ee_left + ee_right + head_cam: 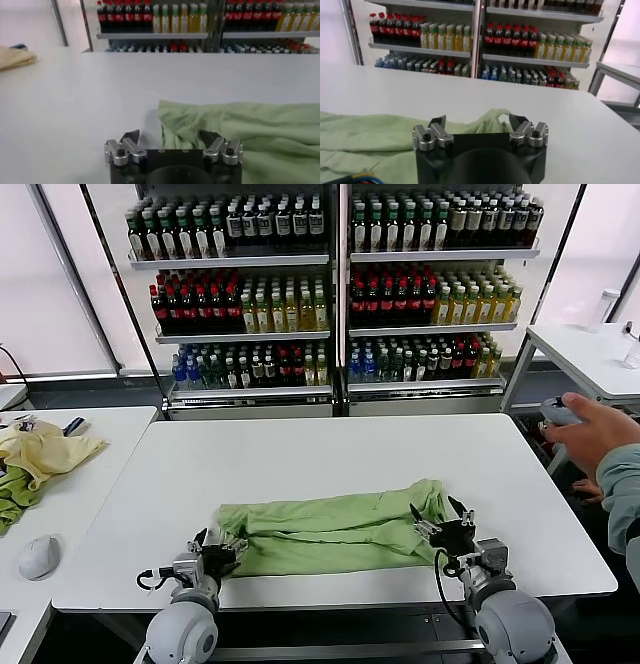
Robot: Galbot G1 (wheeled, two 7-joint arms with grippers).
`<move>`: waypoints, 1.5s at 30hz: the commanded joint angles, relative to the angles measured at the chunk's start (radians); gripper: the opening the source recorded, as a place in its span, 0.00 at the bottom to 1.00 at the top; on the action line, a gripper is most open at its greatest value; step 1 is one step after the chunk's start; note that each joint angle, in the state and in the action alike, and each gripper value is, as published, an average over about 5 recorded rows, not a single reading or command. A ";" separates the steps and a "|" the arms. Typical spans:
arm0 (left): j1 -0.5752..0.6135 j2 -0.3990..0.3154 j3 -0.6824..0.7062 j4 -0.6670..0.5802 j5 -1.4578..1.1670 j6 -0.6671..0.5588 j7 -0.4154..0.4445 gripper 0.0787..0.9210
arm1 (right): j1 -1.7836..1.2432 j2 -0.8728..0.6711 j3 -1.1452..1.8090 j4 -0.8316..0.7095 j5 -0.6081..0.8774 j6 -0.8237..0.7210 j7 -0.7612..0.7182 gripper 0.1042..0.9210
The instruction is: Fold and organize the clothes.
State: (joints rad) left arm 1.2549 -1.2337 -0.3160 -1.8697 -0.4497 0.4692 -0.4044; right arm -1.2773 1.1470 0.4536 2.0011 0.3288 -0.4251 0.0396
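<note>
Soft light-green shirt (335,534), folded long band, creased; claws (215,546) (443,529) open

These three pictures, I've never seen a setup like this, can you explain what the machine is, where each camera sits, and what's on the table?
It is a two-armed robot. The wide picture comes from its head, looking down at a white table. The other two come from cameras on its wrists. A light green shirt lies folded into a long band. The left gripper sits at one end and the right gripper at the other, both open and holding nothing. Drink shelves stand behind, and a person's hand shows at the right.
</note>
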 commanded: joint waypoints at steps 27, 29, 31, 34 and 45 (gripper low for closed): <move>0.066 0.078 -0.290 -0.034 -0.010 -0.019 0.090 0.05 | 0.028 -0.012 -0.006 0.025 0.024 0.009 -0.005 0.88; 0.075 0.123 -0.347 -0.048 -0.011 -0.015 0.111 0.05 | 0.032 -0.012 -0.007 0.025 0.025 0.013 -0.007 0.88; 0.082 0.165 -0.405 -0.060 -0.018 -0.008 0.130 0.05 | 0.034 -0.012 -0.008 0.025 0.025 0.017 -0.009 0.88; 0.086 0.214 -0.474 -0.083 -0.056 0.010 0.147 0.05 | 0.035 -0.012 -0.010 0.027 0.027 0.021 -0.012 0.88; 0.085 0.153 -0.404 -0.307 -0.268 0.073 0.121 0.05 | 0.028 -0.017 -0.008 0.050 0.026 0.021 -0.012 0.88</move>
State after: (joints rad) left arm 1.3356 -1.0775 -0.7037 -1.9908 -0.5652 0.5059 -0.2918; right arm -1.2496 1.1318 0.4443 2.0435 0.3559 -0.4037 0.0266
